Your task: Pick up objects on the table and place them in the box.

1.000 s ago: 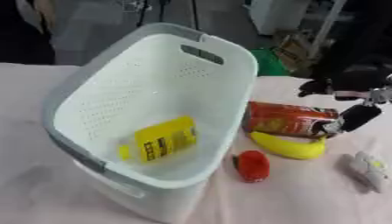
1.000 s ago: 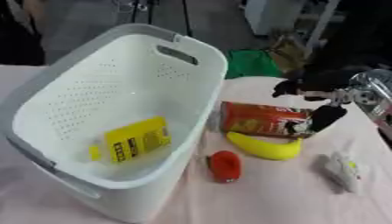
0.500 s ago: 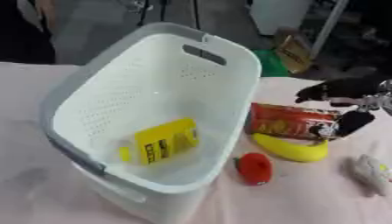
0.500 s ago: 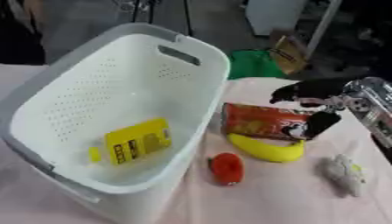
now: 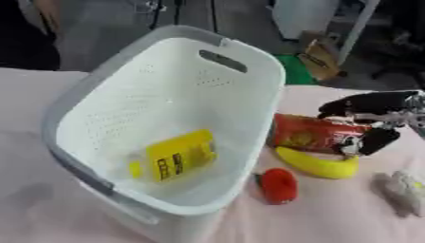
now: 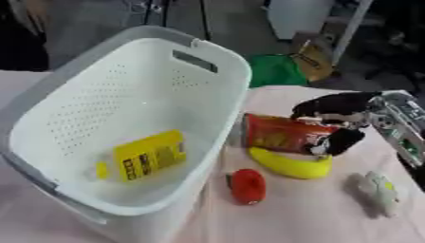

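You are bringing your right hand (image 6: 336,121) down onto the red snack can (image 5: 311,135); over the last second it has been closing in from the right, and now its fingers are lying across the can's far edge with the thumb curling under its right end, not yet gripping it. The can is lying on the table just beside the basket (image 5: 79,109), resting against the banana (image 5: 315,163). A yellow bottle (image 5: 176,154) is already lying inside the basket. The red object (image 6: 247,186) and the pale thing (image 6: 380,192) are waiting on the cloth. Your left hand is not showing.
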